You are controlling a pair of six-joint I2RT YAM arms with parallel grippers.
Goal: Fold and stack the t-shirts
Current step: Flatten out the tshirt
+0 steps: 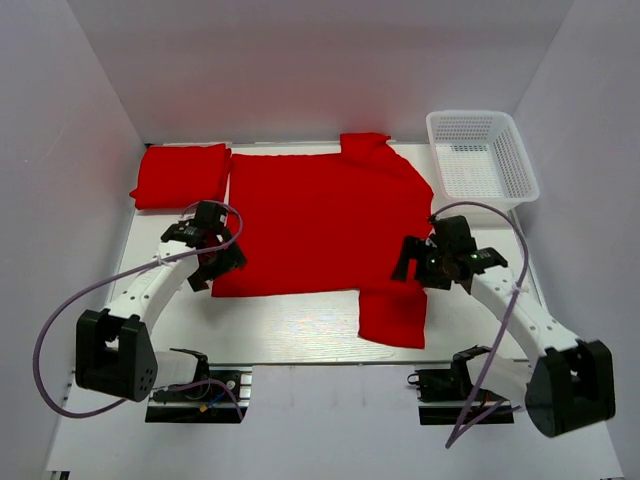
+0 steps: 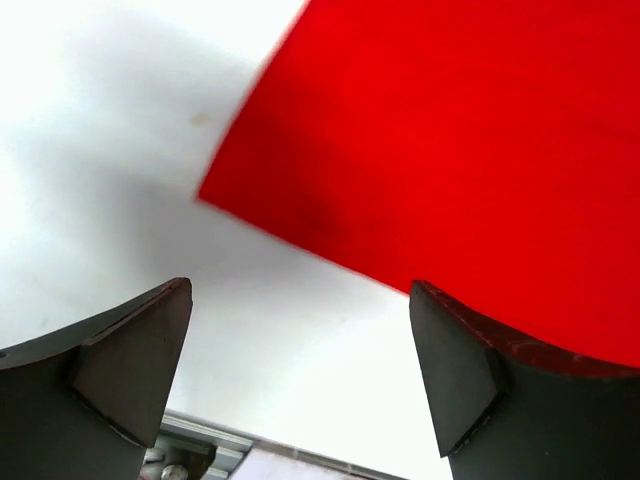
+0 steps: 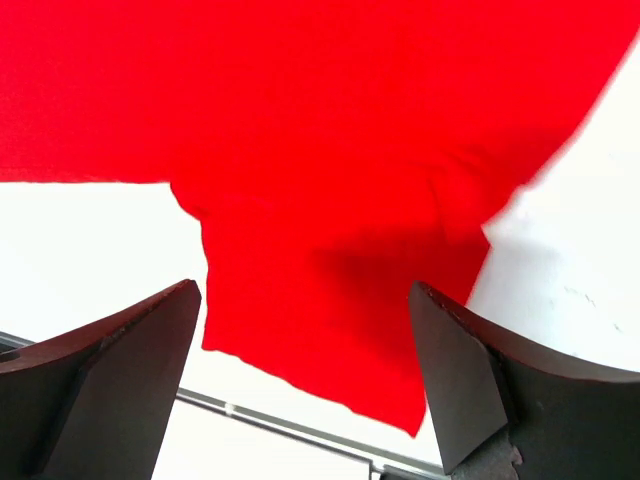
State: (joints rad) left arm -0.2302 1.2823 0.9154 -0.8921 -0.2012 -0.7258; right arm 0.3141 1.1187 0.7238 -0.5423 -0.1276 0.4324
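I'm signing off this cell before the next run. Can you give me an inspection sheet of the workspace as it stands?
Surface: white table, no spills seen.
Job's things: spread t-shirt flat mid-table; folded t-shirt at the far left corner.
Clutter: white mesh basket at the far right, looks empty.
Grippers: left pincer open above the spread shirt's near left corner; right pincer open above its near sleeve; neither holds anything.
Cables: a purple cable loops loosely beside each arm.
Surroundings: plain white walls; nothing else seen.
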